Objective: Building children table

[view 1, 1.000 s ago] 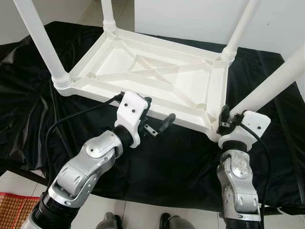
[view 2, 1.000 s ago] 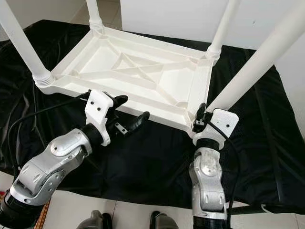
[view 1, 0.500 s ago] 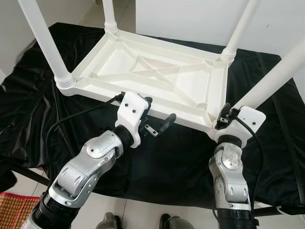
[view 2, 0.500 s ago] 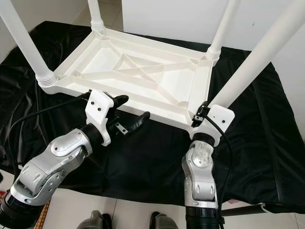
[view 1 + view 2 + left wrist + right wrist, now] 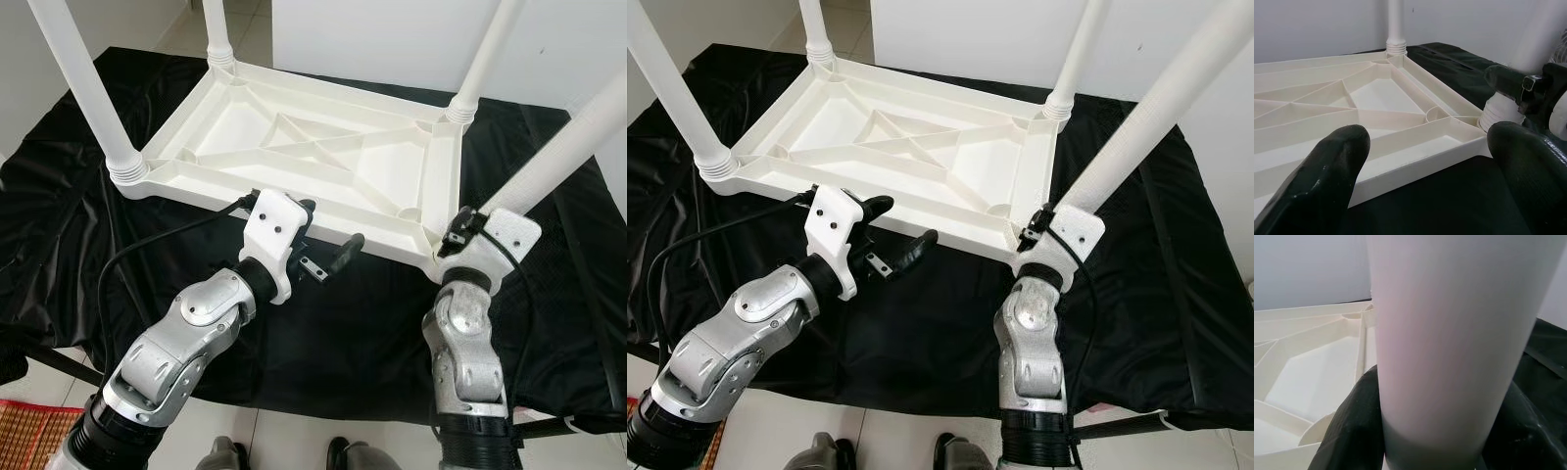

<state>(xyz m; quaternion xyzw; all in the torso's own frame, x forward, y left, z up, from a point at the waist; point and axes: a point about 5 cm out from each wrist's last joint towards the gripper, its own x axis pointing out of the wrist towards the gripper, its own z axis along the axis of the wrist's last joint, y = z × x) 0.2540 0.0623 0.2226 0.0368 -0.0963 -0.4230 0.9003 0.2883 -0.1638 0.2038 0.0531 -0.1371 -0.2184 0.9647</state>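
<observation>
So the biggest thing here is the black cloth-covered table (image 5: 59, 225), and lying upside down on it is the white ribbed plastic children's tabletop (image 5: 313, 162), a rectangle with its long axis running from the robot's far left across to the near right side, underside facing up. Four white round plastic legs stick up from its corners, and the near-right white leg (image 5: 568, 147) leans outward and toward the camera, so it looks like the one not fully seated yet.

The right gripper (image 5: 460, 238) is clenched around that leg just above its corner socket; in the right wrist view the leg (image 5: 1449, 333) sits snug between the two black fingers (image 5: 1359, 426). The left gripper (image 5: 323, 235) is released, fingers spread wide, hovering just beside the near long edge of the tabletop without touching it. In the left wrist view the edge (image 5: 1415, 166) lies between the open fingers (image 5: 1327, 181).

My guess is the step in hand is seating that last leg. To do it well, I'd straighten the leg until it stands parallel with the other three before pushing or twisting. The left gripper should probably close on the near rim so the tabletop doesn't slide on that slippery cloth.
</observation>
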